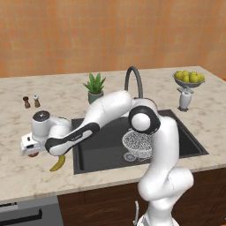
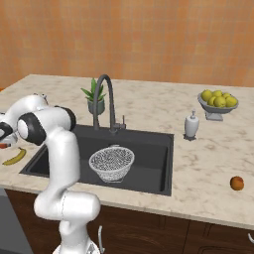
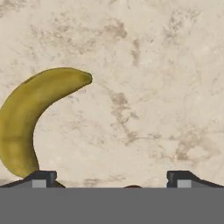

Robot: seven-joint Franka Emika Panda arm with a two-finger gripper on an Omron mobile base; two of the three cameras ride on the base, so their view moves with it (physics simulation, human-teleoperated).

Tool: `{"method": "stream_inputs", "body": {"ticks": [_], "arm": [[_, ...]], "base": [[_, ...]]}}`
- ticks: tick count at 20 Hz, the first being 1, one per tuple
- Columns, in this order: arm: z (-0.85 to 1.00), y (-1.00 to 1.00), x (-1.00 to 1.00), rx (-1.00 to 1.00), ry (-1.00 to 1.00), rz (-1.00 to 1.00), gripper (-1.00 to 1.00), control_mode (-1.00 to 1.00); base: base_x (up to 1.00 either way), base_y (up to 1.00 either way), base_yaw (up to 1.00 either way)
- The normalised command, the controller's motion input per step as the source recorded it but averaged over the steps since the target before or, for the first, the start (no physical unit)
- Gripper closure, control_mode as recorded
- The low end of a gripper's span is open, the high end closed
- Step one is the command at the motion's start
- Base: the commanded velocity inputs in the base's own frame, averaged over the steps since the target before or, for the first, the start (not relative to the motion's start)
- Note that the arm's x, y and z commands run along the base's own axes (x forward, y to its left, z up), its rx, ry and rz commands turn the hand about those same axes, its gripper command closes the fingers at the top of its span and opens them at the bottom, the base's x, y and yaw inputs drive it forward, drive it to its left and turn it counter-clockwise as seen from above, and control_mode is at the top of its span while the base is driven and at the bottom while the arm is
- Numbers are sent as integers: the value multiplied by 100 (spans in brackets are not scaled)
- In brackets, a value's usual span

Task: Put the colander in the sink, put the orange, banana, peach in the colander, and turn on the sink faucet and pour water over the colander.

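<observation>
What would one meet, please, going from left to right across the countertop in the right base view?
Banana → potted plant → sink faucet, with the colander below it in the sink → soap dispenser → bowl of yellow-green fruits → orange.

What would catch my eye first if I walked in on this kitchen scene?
Probably the white arm stretched left over the marble counter, its open tool hovering above a yellow banana. Next, the silvery mesh colander sitting in the dark sink beneath the arched faucet. A lone orange fruit lies on the counter right of the sink.
</observation>
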Motion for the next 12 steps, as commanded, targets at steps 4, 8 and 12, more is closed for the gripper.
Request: {"method": "stream_inputs", "body": {"ticks": [4,8,12], "arm": [[-5,60,43,-2,-2,0,-100,-100],[-35,4,39,-3,0,0,-100,-100],[-48,-9,27,-2,0,-2,-100,-100]], "base": [[0,0,0],[0,0,0],[0,0,0]]}}
